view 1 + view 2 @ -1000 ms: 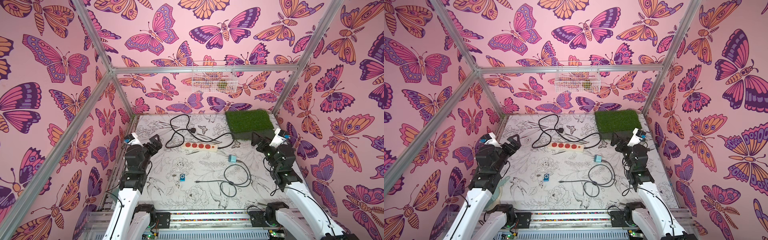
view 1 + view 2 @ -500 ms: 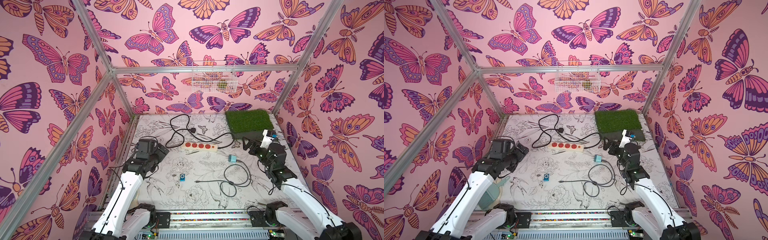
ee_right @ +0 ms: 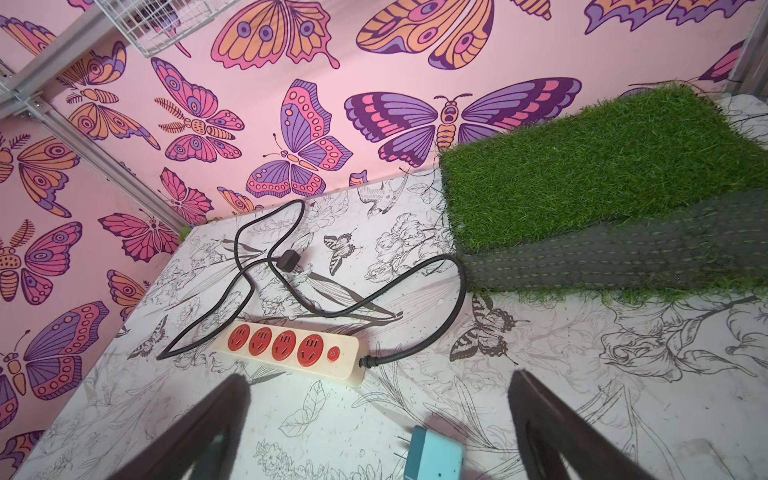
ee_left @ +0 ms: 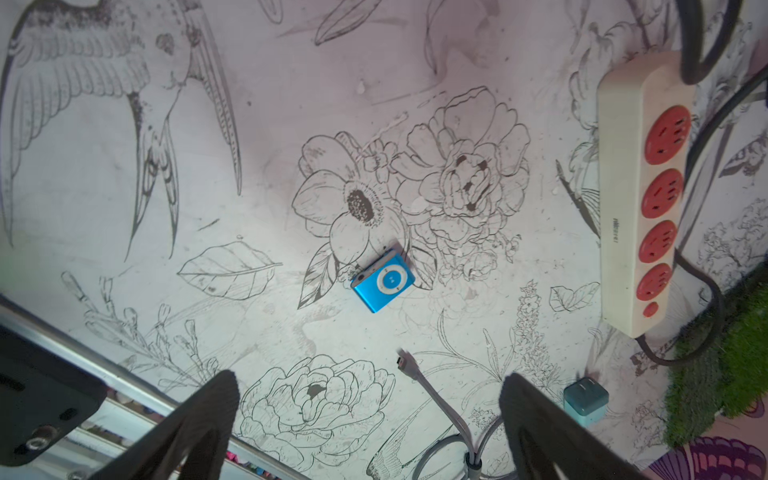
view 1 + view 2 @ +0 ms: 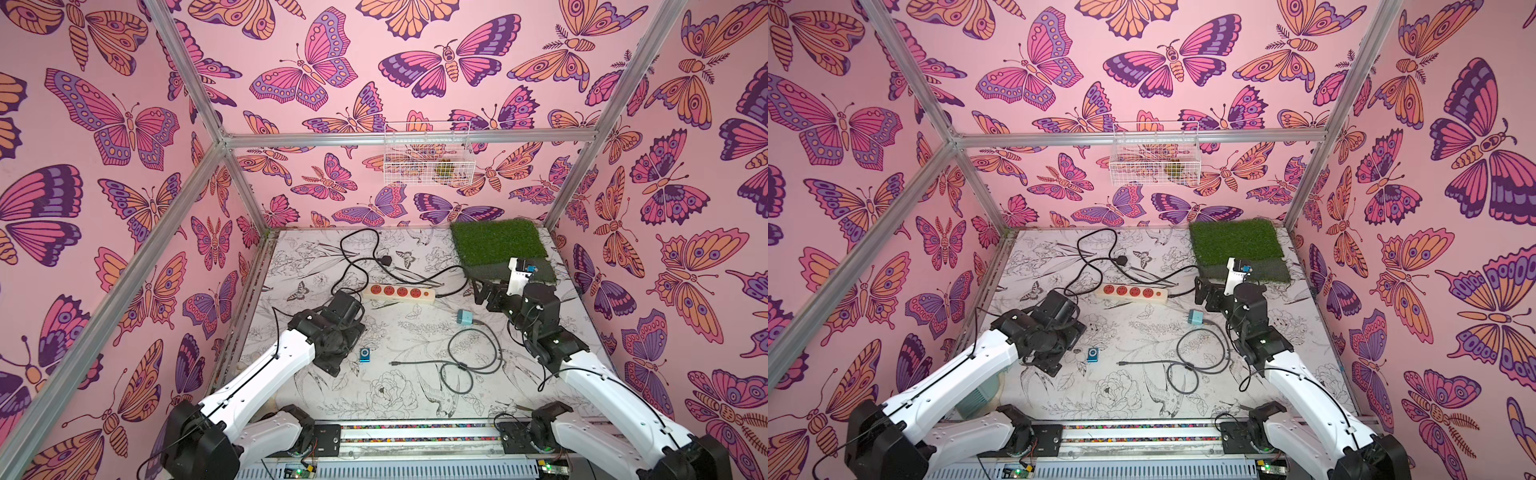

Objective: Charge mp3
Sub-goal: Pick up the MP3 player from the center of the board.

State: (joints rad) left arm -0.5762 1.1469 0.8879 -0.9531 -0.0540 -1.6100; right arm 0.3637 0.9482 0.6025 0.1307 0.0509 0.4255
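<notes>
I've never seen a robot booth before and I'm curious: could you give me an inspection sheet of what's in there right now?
Surface: table, bird-and-flower print, a bit smudged.
Job's things: mp3 lies flat, untouched, nothing plugged into it; charger sits apart from it.
Clutter: turf mat in a far corner.
Grippers: left gripper open, empty, aimed at the mp3; right gripper open, empty, by the charger.
Cables: grey cable coiled, free end near the mp3; power strip with looped black cord, its plug lying loose.
Surroundings: butterfly walls, metal frame, wire basket on the back wall.
</notes>
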